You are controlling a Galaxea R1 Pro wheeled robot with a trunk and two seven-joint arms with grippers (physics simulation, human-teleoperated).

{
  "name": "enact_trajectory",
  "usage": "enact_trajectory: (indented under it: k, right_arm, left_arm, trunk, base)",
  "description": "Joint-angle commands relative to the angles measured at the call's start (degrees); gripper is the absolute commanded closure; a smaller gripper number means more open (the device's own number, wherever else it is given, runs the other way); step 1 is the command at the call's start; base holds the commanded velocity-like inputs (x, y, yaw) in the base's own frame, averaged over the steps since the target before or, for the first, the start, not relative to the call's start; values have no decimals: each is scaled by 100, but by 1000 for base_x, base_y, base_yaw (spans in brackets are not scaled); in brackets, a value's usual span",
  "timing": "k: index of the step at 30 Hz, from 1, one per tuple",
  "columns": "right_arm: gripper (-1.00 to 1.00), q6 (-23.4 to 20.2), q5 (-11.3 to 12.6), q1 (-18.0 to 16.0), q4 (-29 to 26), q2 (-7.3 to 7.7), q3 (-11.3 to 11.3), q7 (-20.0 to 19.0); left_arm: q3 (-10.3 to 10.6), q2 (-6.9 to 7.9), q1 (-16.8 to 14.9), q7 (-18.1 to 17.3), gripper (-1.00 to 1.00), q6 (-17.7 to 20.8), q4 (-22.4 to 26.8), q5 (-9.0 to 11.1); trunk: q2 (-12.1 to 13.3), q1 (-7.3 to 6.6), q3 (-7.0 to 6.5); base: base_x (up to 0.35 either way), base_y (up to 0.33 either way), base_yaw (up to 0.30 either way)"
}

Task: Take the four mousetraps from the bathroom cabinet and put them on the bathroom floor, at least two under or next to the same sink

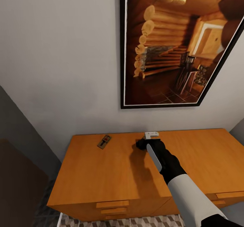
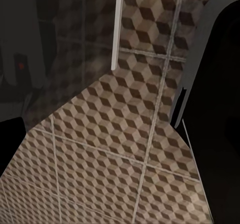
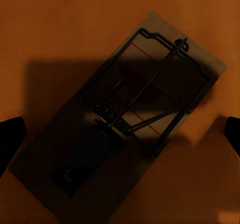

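Right gripper [image 1: 141, 143]: I hold it spread wide over a mousetrap [image 3: 125, 129] lying flat on the cabinet [image 1: 101, 176] top, touching nothing.
Second mousetrap [image 1: 104, 141]: well apart, near the wall.
Left gripper: I cannot tell its state.
Risk: the thin board slips sideways if my fingertips close skewed or too high.

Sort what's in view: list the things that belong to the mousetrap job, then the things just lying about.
Job:
- mousetrap on the cabinet top
- mousetrap beneath the right pincer
- cabinet
- bathroom floor

Lying about:
- framed picture on the wall
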State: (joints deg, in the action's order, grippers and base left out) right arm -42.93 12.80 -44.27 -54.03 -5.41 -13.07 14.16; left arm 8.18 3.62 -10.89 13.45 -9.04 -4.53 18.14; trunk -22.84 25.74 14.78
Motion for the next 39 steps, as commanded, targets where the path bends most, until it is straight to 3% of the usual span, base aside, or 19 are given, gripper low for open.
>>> enact_trajectory:
  k: [1,36,37,39]
  right_arm:
    - [-100,-14,85,-2,-2,5,-11,60]
    - [-100,-12,82,-2,3,3,-11,51]
    - [100,-12,82,-2,4,3,-11,51]
    - [100,-12,80,-2,5,4,-11,51]
  left_arm:
    - [49,-2,-10,-1,-100,-37,-22,46]
    - [52,-9,-9,-1,-100,-37,-22,41]
    - [50,-10,-9,-1,-100,-37,-22,41]
    - [50,-10,-9,-1,-100,-37,-22,40]
  trunk:
    - [-8,4,15]
    - [-8,4,22]
    - [-8,4,22]
    - [-8,4,22]
  base:
    - [0,0,0]
    - [0,0,0]
    - [0,0,0]
    - [0,0,0]
